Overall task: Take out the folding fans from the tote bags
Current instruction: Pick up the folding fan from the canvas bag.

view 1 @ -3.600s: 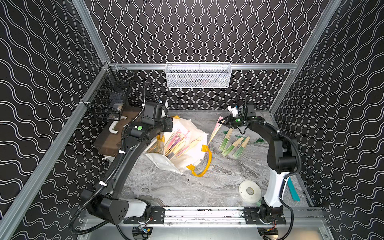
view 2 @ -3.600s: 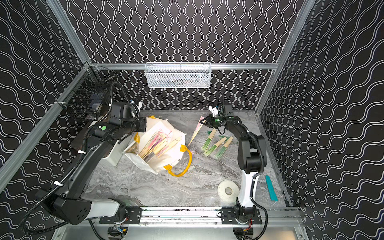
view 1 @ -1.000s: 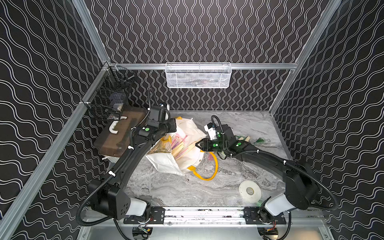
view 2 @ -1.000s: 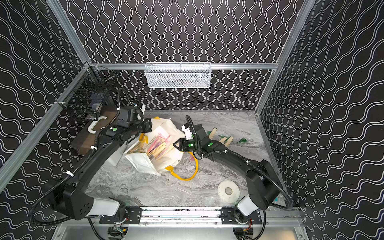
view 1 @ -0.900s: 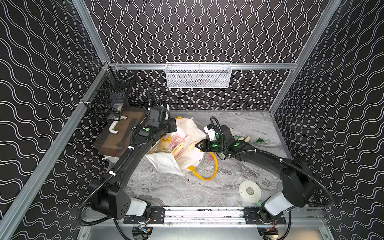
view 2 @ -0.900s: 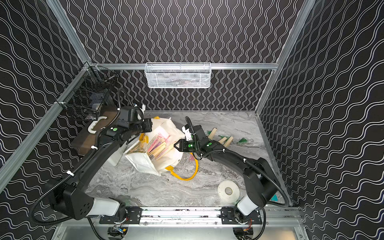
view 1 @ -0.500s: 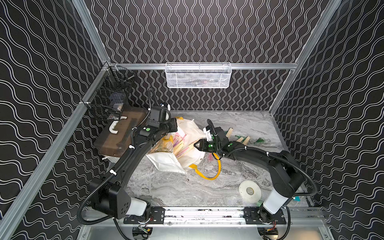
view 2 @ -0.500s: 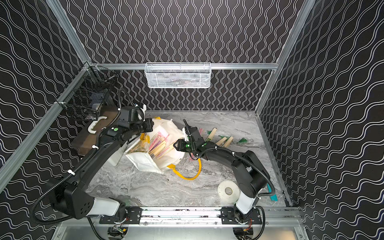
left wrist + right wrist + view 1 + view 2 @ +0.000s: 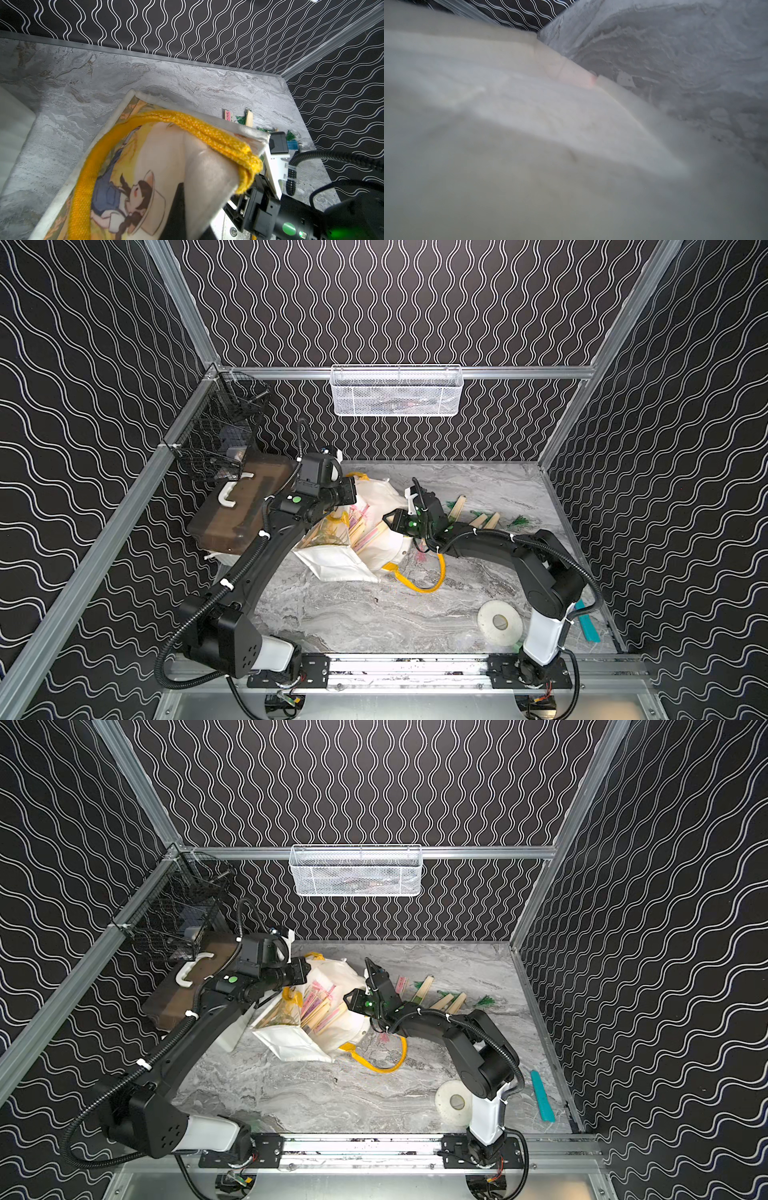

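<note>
- a white fabric tote bag (image 9: pixel 336 568) (image 9: pixel 291 1044) with yellow-orange loop handles lies slumped on the grey marble table (image 9: pixel 353 622) in the middle of both top views. its mouth gapes, so the inside shows.
- inside it a bundle of slim closed folding fans (image 9: pixel 365 531) (image 9: pixel 320 1011), pale bamboo ribs with pink paper, lies packed side by side at a slant.
- a few loose fans (image 9: pixel 459 506) (image 9: pixel 449 1002) with green tassels lie on the table just right of centre, outside the bag.
- the left end effector (image 9: pixel 351 495) (image 9: pixel 303 971) is clenched on the tote bag's upper rim, at centre left. in the left wrist view the printed fabric (image 9: pixel 207 176) and one handle (image 9: pixel 197 128) drape over a dark finger (image 9: pixel 176 209).
- the other handle (image 9: pixel 428 585) loops flat on the table below the bag.
- the right end effector (image 9: pixel 388 520) (image 9: pixel 351 1002) sits at the bag's right edge. the right wrist view shows only blurred white fabric (image 9: pixel 529 124), so i cannot tell whether it grips anything.
- a white wire mesh basket (image 9: pixel 395 393) (image 9: pixel 355 873) hangs on the back rail at top centre. its dark contents are too small to name.
- a black wire basket (image 9: pixel 216 439) hangs at upper left with something grey inside.
- below it sits a white box with a closed brown lid (image 9: pixel 237 514).
- a white tape roll (image 9: pixel 498 622) and a flat teal strip (image 9: pixel 588 626) lie at lower right.
</note>
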`<state>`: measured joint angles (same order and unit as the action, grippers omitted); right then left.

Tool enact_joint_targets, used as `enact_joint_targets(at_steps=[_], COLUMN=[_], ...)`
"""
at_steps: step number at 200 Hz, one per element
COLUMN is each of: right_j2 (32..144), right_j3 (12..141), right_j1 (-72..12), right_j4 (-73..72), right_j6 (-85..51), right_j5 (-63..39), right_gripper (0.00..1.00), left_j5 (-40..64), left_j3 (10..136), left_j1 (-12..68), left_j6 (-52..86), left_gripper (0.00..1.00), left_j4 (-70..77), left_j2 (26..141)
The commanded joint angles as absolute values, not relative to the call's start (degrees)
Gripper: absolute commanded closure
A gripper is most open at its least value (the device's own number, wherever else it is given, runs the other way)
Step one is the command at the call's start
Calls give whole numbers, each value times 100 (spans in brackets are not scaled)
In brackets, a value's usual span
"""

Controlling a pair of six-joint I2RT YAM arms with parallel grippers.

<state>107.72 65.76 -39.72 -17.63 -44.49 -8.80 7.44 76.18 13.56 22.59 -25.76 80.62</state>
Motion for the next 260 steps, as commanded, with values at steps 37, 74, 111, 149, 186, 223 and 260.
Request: enact_joint_targets(at_steps=[37, 74, 111, 149, 186, 223, 260], right_j2=[11203, 11288, 11303, 11285, 11153, 10516, 9704], right_j3=[6609, 6679, 6619, 6522, 6212, 5921, 5929], right_j1=[-4095, -4175, -4175, -4174, -4166, -4116, -3994], right_j4=[-2435, -2566, -2747, -3162, -3938, -4248, -3586], right_j6=[-4971, -4798, -4824, -4878, -4814, -4489, -3958], right_j5=[-539, -355, -310, -289, -607, -1090, -1428], right_gripper=[61, 75, 86, 91, 94, 98, 100], left_j5=[853, 819, 759, 757, 650, 374, 199], left_j3=[7611, 7611, 7568, 7585, 7662, 7664, 7755], left_j1=[1354, 1354, 1355, 1352, 1357, 1346, 1345], left_j6=[2355, 2325, 2299, 2298, 2243, 2161, 2072], left_gripper=[100, 100, 100, 100, 100, 100, 100], left_j4=[-2382, -2426, -2426, -2435, -2552, -2652, -2766], left_j2=[8032, 8047, 7998, 7995, 8016, 8003, 8038])
